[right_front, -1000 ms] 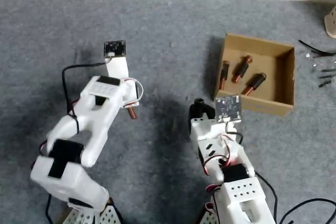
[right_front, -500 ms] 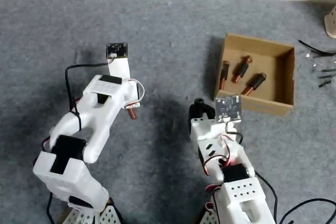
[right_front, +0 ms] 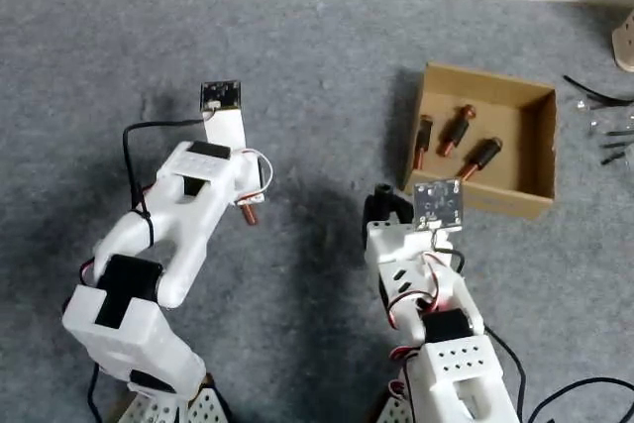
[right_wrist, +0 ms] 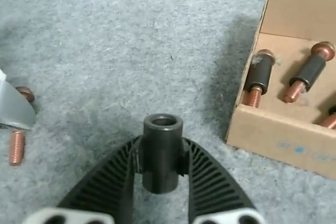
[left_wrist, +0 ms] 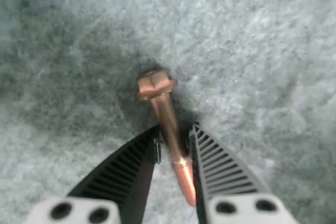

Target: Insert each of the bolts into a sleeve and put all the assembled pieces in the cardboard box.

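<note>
While the left arm stands over the left half of the grey worktop [right_front: 327, 66], the left pincer [left_wrist: 173, 132] is part open around a copper bolt's shank. The bolt lies flat on the worktop, hex head beyond the fingertips and the threaded end back between the fingers. In the high view the bolt [right_front: 248, 211] shows just beside the arm's white wrist.

Right arm: near the middle of the worktop, close to the near wall of the cardboard box [right_front: 490, 202]. The right pincer [right_wrist: 162, 148] is clamped on a black sleeve [right_wrist: 163, 125], ribbed fingers on either side of its body. The open bore faces the wrist camera. The sleeve hangs above bare worktop, apart from the box [right_wrist: 278, 135].

Bolt and sleeve: well apart, not joined.

Cardboard box: toward the far right corner of the worktop, open top. Three assembled pieces lie inside on its floor [right_front: 422, 141] [right_front: 456, 130] [right_front: 481, 157], each a copper bolt through a black sleeve, none touching another.

Small dark bits [right_front: 604, 136] lie by the right edge, beyond the box
</note>
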